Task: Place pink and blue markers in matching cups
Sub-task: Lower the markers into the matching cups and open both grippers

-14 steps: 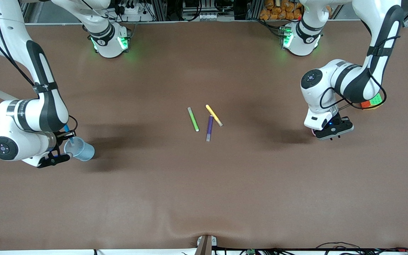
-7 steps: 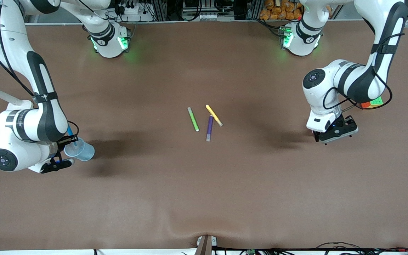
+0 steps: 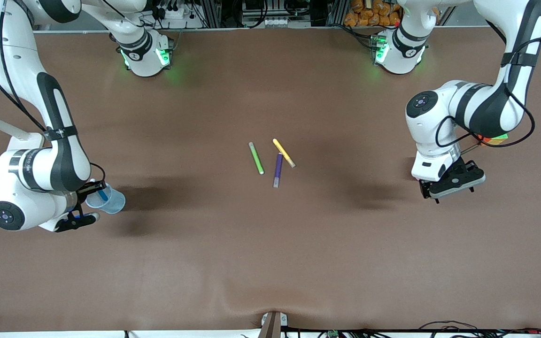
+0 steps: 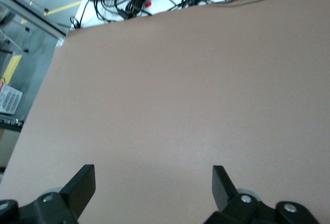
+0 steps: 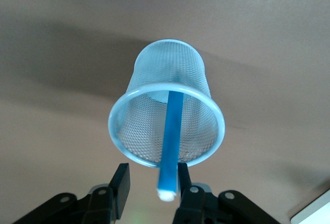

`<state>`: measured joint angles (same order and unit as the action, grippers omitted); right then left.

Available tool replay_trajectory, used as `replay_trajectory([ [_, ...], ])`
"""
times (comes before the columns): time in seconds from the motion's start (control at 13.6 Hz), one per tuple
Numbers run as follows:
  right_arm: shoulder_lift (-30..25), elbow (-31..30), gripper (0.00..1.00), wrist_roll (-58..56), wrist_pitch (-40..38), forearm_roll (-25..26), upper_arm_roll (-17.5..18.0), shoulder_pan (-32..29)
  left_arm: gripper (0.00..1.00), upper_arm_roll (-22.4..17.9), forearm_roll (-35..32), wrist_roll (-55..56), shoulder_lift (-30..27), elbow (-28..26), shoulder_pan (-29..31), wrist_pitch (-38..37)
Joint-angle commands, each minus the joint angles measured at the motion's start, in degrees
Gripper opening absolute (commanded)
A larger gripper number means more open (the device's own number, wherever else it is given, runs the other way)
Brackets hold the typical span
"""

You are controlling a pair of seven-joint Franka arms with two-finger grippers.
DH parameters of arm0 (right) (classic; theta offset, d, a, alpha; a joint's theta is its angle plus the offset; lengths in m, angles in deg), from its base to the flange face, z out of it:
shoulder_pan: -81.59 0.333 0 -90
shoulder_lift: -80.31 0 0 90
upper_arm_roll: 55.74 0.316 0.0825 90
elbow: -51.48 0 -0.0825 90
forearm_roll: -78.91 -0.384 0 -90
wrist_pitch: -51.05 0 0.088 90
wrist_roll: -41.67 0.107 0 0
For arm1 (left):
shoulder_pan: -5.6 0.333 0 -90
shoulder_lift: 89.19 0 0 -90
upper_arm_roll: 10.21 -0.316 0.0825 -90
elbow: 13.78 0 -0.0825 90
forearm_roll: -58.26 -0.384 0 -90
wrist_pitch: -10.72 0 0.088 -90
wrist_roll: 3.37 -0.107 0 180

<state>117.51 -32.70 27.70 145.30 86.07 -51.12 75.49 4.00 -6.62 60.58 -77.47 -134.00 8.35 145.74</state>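
A pale blue cup (image 3: 111, 201) stands near the right arm's end of the table, and the blue marker (image 3: 104, 194) leans inside it. In the right wrist view the blue marker (image 5: 172, 131) rests in the cup (image 5: 170, 74) with its upper end sticking out past the rim. My right gripper (image 3: 88, 203) (image 5: 151, 175) is open around that end: one finger touches it and the other stands apart. Over bare table near the left arm's end, my left gripper (image 3: 453, 185) (image 4: 153, 175) hangs open and holds nothing. The pink marker and the pink cup are hidden.
In the middle of the table lie a green marker (image 3: 256, 158), a yellow marker (image 3: 283, 152) and a purple marker (image 3: 277, 170), close together. A coloured cube (image 3: 497, 137) peeks out from under the left arm's elbow.
My right gripper has opened and the blue marker has sunk deeper into the blue cup. My left gripper has opened and drifted toward the left arm's end of the table.
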Motion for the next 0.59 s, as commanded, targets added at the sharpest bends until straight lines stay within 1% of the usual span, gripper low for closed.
replay_trajectory([
  [0.0, 0.94, 2.53, 0.49, 0.52, -1.52, -0.22, 0.03, 0.04, 1.0, 0.21, -0.15, -3.91, 0.76, 1.91, 0.58, 0.25],
  [0.07, 0.85, 3.49, 0.57, 0.44, -1.6, -0.05, -0.05, 0.04, 1.0, 0.21, -0.15, -4.88, 0.76, 2.96, 0.59, 0.25],
  [0.15, 0.77, 4.8, 0.6, 0.44, -2.13, 0.57, -0.05, 0.12, 1.0, 0.12, -0.07, -6.54, 1.2, 3.41, 0.67, 0.25],
  [0.29, 0.07, 5.78, 0.72, 0.0, -2.66, 1.1, 0.03, 0.13, 1.0, 0.12, 0.37, -9.97, 0.86, 4.2, 0.85, 0.25],
  [0.37, -0.37, 5.78, 0.8, -0.09, -2.66, 1.01, -0.05, 0.13, 1.0, -0.49, 0.81, -11.64, 0.68, 4.37, 0.85, 0.25],
  [0.44, -2.29, 5.69, 0.93, 0.34, -2.92, 0.75, -0.05, -0.05, 1.0, -0.58, 2.12, -13.05, 0.5, 4.9, 0.85, 0.25],
  [0.51, -3.7, 5.69, 1.0, 0.52, -3.19, 0.66, -0.05, -0.05, 1.0, -0.58, 4.05, -14.54, 0.07, 5.17, 0.85, 0.25],
])
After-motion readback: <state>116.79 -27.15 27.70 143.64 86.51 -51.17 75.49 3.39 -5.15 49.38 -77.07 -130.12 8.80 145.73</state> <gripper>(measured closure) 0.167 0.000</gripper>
